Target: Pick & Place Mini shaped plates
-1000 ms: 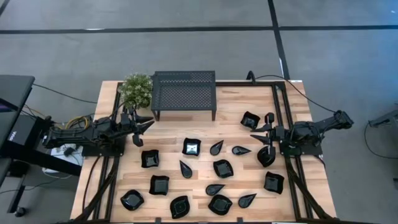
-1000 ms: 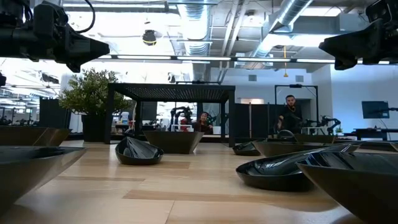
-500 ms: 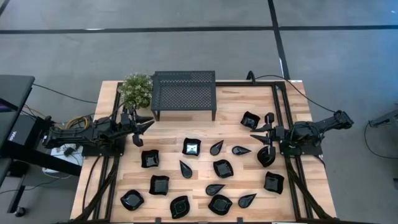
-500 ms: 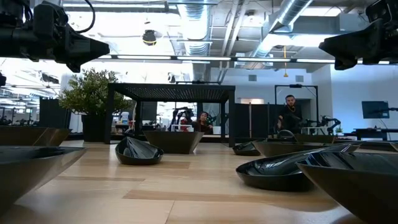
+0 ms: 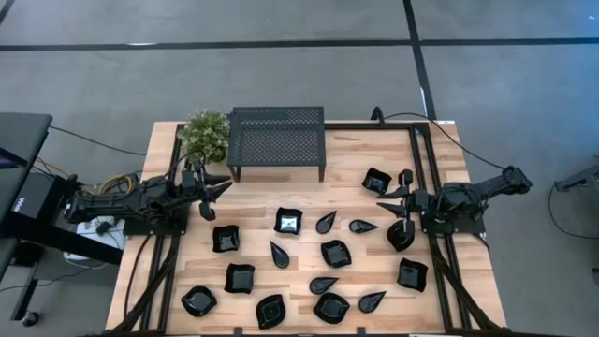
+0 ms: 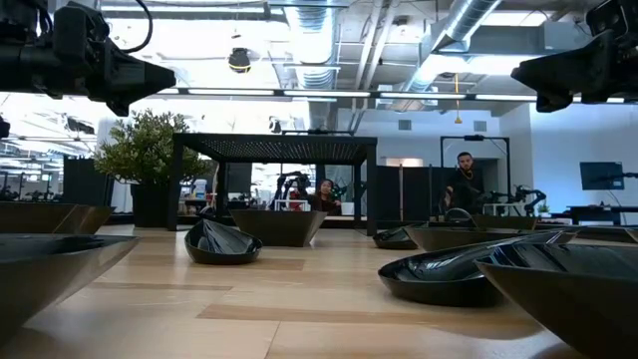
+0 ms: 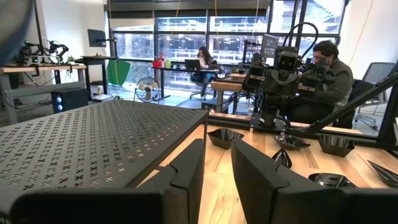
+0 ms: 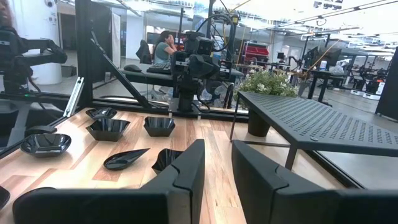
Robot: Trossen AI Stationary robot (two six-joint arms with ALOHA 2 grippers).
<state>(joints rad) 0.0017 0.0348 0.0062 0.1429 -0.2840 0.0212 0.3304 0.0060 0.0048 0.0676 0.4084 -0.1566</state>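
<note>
Both arms are folded back at the table's side edges, grippers level and well above the table, neither holding anything. Left gripper (image 5: 213, 185) hovers at the left edge just in front of the potted plant (image 5: 205, 135), fingers (image 7: 180, 177) spread with a clear gap, pointing toward the perforated black stand (image 5: 277, 139). Right gripper (image 5: 393, 202) hovers at the right side, fingers (image 8: 186, 171) likewise spread, empty. No readable labels or writing in any view. The mini shaped plates (image 5: 335, 253) lie scattered over the wooden table (image 5: 351, 157) between the two arms, mostly in its middle and near half. A square plate (image 5: 376, 180) sits just beside the right gripper toward the stand; a round plate (image 5: 401, 235) lies right below its fingers. Nearest to the left gripper is a square plate (image 5: 225, 239), apart from it. People sit at desks in the room beyond.
</note>
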